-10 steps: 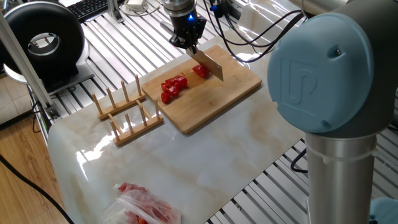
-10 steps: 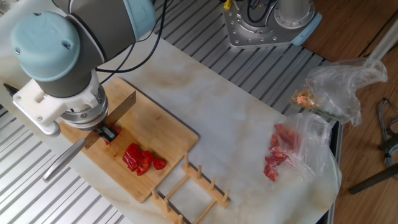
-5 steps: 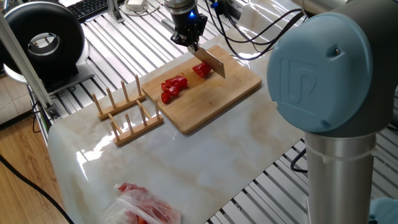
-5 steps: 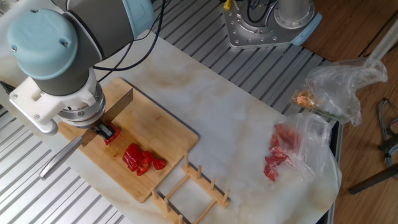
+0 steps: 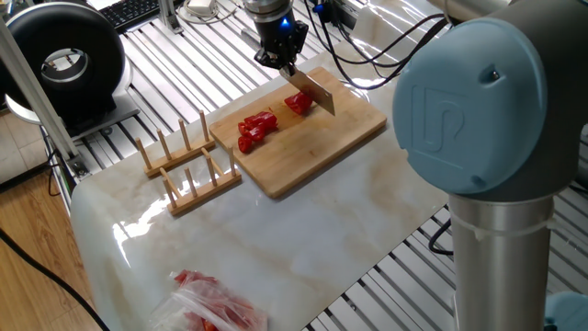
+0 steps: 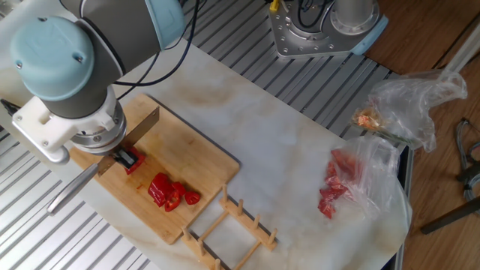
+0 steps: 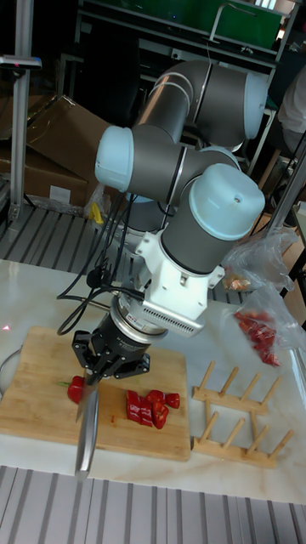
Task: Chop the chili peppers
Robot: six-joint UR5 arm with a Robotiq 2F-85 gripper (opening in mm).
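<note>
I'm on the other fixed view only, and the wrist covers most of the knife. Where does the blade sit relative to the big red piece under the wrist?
Observer: In one fixed view the knife blade stands tilted at the large pepper piece. It is in the piece.
Operator: Is the grip on the knife sound?
Observer: In that view the gripper has its jaws shut on the knife just above the blade.
Operator: Is the piece near the board's edge?
Observer: In the tall fixed view it lies well inside the cutting board.
</note>
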